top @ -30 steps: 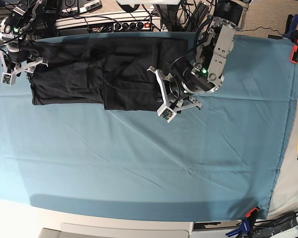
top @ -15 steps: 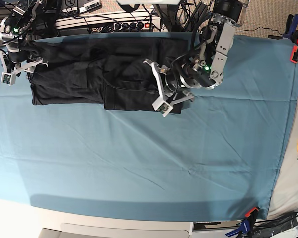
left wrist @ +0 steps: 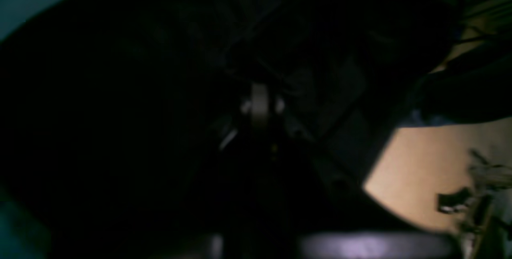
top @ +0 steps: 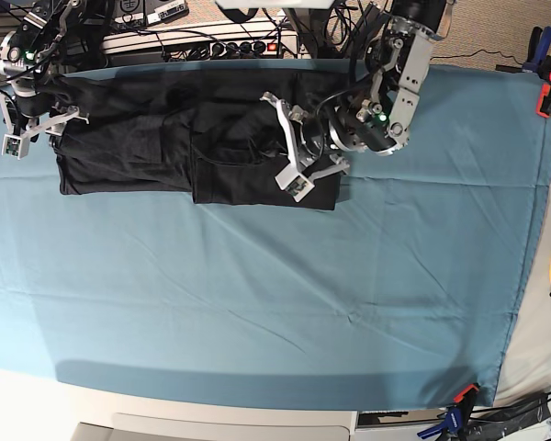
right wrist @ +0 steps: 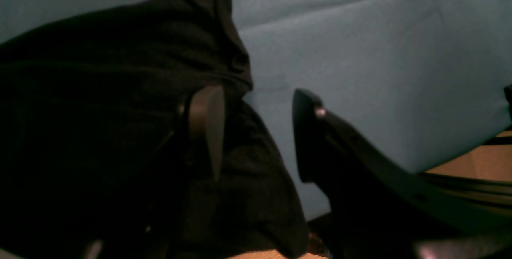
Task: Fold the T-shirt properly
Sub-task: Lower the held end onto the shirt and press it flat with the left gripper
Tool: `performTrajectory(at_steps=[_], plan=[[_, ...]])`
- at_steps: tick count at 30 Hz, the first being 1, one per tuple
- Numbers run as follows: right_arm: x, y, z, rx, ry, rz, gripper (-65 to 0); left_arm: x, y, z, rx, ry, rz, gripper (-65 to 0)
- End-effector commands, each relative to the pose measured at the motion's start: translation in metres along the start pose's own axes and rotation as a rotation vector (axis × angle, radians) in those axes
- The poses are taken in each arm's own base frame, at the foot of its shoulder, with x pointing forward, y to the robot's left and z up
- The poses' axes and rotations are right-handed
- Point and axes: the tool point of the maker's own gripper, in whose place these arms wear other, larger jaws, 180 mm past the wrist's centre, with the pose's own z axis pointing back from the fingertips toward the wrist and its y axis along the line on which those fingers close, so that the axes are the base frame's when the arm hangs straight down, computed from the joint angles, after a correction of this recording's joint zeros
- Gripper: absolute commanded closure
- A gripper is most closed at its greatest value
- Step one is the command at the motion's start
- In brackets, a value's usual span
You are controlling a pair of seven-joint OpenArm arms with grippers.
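A teal table cloth (top: pixel 257 303) covers my table; cables and a power strip (top: pixel 230 46) crowd its far edge.

The left hand (top: pixel 305 158) is closed and raised above the table, while the right hand (right wrist: pixel 256 139) stands spread wide.

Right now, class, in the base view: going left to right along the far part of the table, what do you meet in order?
Right gripper → T-shirt → left gripper → bare teal table cloth → red clamp at the cloth's edge.
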Motion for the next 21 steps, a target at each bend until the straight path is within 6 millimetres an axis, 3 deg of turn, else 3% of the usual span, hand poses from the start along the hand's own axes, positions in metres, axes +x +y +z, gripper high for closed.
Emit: performTrajectory(at_steps=[1,7,15,21], plan=[[0.015,-0.004,0.003,-0.007,-0.054,0.011,-27.9,0.018,-0.002,0.003,-0.007,-0.056,-0.021,0.0],[0.015,-0.004,0.003,-0.008,-0.054,0.011,-27.9,0.030,0.008,0.004,0.032,-0.074,-0.059,0.0],[0.015,-0.004,0.003,-0.007,-0.054,0.011,-27.9,0.030,0.034,0.007,0.172,-0.055,-0.091,0.0],[0.015,-0.004,0.003,-0.007,-0.054,0.011,-27.9,0.022,0.032,0.006,0.167,-0.043,-0.076,0.0]])
